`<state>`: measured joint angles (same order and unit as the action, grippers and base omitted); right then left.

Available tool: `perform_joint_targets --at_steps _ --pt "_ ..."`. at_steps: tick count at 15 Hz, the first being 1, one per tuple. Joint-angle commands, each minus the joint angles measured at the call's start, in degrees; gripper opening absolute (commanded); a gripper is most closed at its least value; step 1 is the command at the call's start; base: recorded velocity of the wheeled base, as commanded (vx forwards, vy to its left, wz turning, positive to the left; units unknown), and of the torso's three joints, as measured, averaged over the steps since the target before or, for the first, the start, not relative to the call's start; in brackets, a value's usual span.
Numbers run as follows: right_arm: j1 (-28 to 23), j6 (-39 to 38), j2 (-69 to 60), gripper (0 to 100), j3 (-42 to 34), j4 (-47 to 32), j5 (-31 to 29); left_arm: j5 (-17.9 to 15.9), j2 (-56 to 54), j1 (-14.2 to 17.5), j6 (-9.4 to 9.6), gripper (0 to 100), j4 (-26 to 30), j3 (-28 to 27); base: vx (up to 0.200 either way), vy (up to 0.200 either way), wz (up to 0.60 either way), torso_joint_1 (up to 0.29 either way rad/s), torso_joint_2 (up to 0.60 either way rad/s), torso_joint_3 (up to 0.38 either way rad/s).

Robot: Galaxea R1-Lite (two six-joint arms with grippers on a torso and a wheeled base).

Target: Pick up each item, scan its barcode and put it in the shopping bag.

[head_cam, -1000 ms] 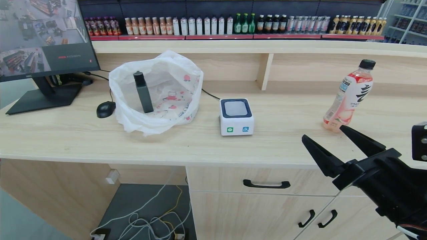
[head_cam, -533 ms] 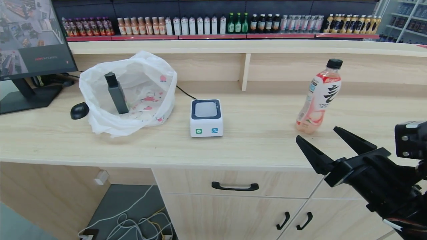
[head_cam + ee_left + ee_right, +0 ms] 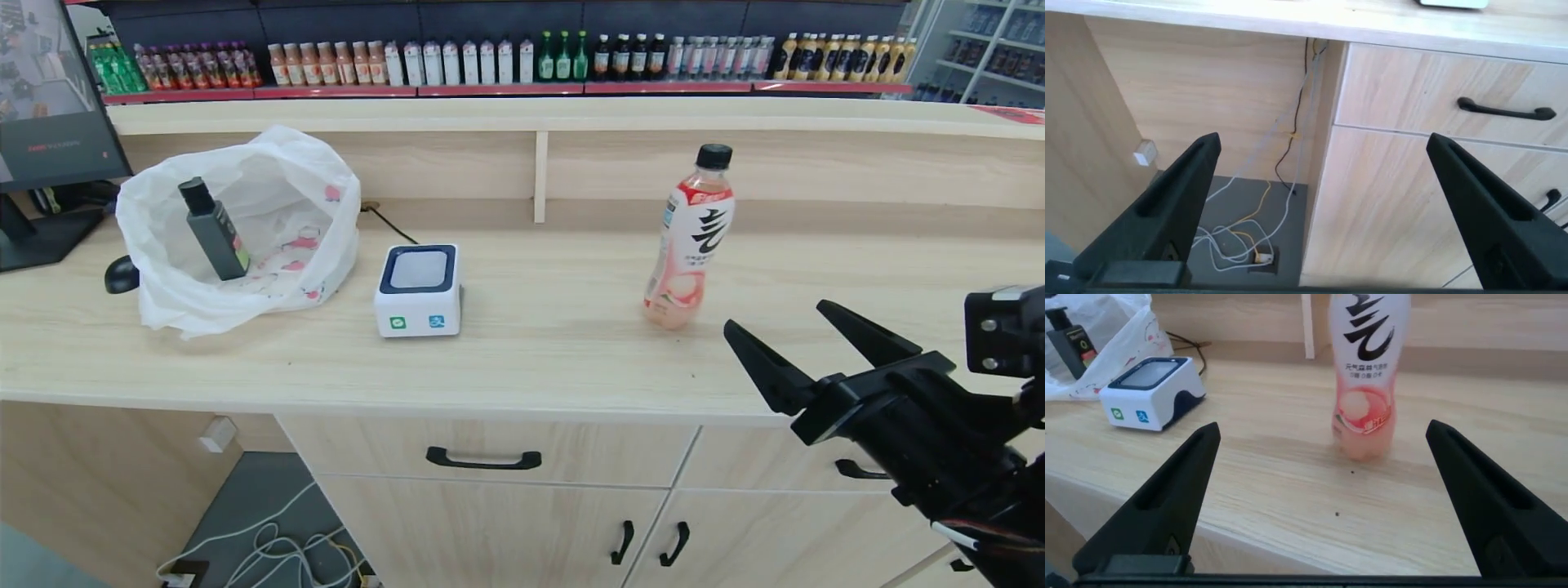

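Note:
A pink drink bottle (image 3: 690, 245) with a black cap stands upright on the wooden counter (image 3: 522, 359), also in the right wrist view (image 3: 1368, 384). My right gripper (image 3: 774, 315) hovers open at the counter's front edge, a little right of the bottle and short of it (image 3: 1323, 429), nothing between its fingers. The white barcode scanner (image 3: 418, 290) (image 3: 1151, 392) sits left of the bottle. The white shopping bag (image 3: 155, 302) stands open at far left with a dark bottle (image 3: 214, 233) (image 3: 1069, 347) inside. My left gripper (image 3: 1323, 139) is open below the counter top, facing the cabinet front.
A monitor (image 3: 49, 122) and a black mouse (image 3: 121, 275) are at the counter's left end. A raised ledge (image 3: 571, 114) runs along the back, with drink shelves behind. Drawers (image 3: 483, 459) and loose cables (image 3: 1249, 237) lie under the counter.
The whole head picture has slid left, so the camera has moved right. The counter items keep their places. The open right gripper now sits right of the pink bottle instead of below it.

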<state>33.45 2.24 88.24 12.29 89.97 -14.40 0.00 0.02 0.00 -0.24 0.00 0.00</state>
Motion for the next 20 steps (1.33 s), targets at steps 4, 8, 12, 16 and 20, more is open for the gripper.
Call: perform_joint_targets --at_steps 4,8,12,16,20 --pt "-2.1 0.0 2.0 100 2.7 0.0 0.0 0.0 0.0 0.0 -0.02 100 0.0 0.0 0.0 -0.05 0.0 0.002 0.0 0.001" --pt "-0.3 0.0 4.8 100 4.2 0.0 0.0 0.0 0.0 0.0 0.24 100 0.0 0.0 0.0 0.0 0.0 0.0 0.0 0.0" --pt "0.7 1.7 10.3 100 11.5 0.0 0.0 0.0 0.0 0.0 0.24 100 0.0 0.0 0.0 0.0 0.0 0.0 0.0 0.0" --pt "0.7 4.2 15.3 100 22.3 -1.4 -1.0 0.0 0.0 0.0 0.24 100 0.0 0.0 0.0 0.0 0.0 0.0 0.0 0.0" --pt "0.7 4.2 15.6 100 26.6 -9.6 -2.0 0.0 0.0 0.0 0.24 100 0.0 0.0 0.0 0.0 0.0 0.0 0.0 0.0"
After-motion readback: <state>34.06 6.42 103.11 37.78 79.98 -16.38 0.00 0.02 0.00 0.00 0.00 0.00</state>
